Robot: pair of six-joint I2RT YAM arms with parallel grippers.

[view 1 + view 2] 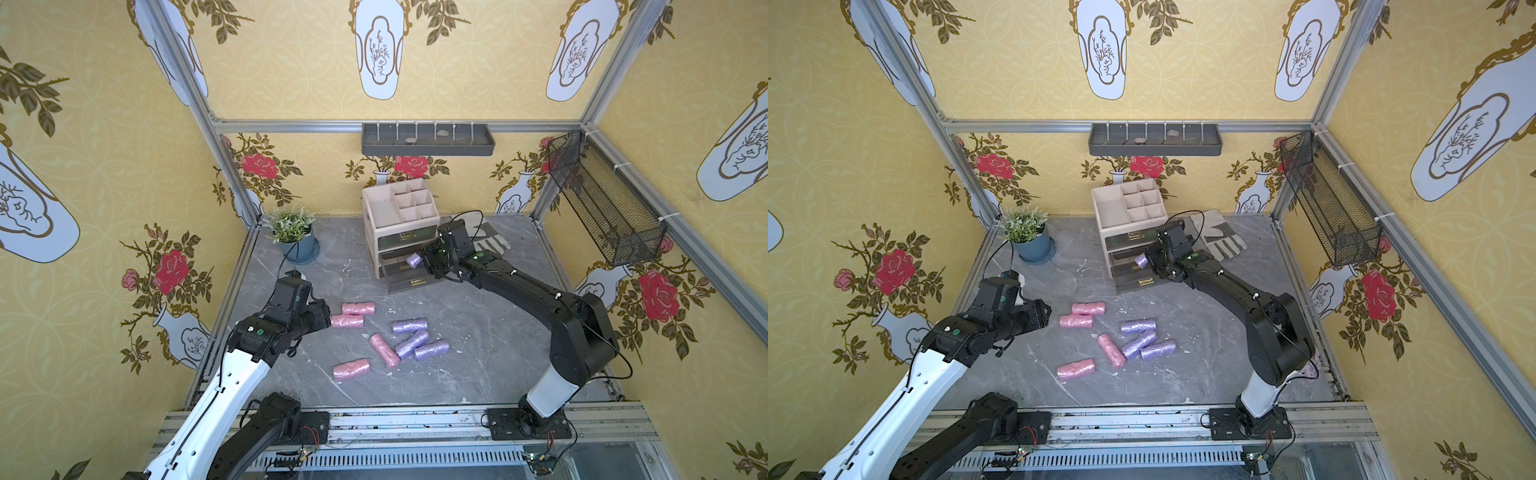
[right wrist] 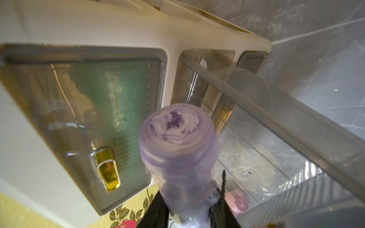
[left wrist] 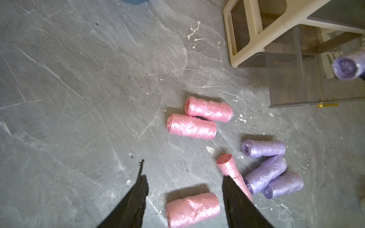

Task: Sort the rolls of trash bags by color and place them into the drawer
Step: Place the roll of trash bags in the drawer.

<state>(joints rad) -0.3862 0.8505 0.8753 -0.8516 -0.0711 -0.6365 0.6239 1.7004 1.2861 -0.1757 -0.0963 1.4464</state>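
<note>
Several pink rolls (image 1: 358,308) (image 3: 192,209) and three lilac rolls (image 1: 411,343) (image 3: 263,148) lie loose on the grey table in both top views. My left gripper (image 1: 326,318) (image 3: 184,177) hovers open above the pink ones, nothing between its fingers. The beige chest (image 1: 399,208) stands at the back, its middle drawer pulled out. My right gripper (image 1: 424,261) (image 2: 189,207) is opening around a lilac roll (image 1: 414,260) (image 2: 177,138) in front of the chest, above the open drawer. Green shows through the shut top drawer (image 2: 110,98).
A potted plant (image 1: 293,232) stands at the back left. A grey work glove (image 1: 486,239) lies right of the chest, behind my right arm. A grey tray (image 1: 428,139) hangs on the back wall and a black mesh basket (image 1: 602,203) on the right wall.
</note>
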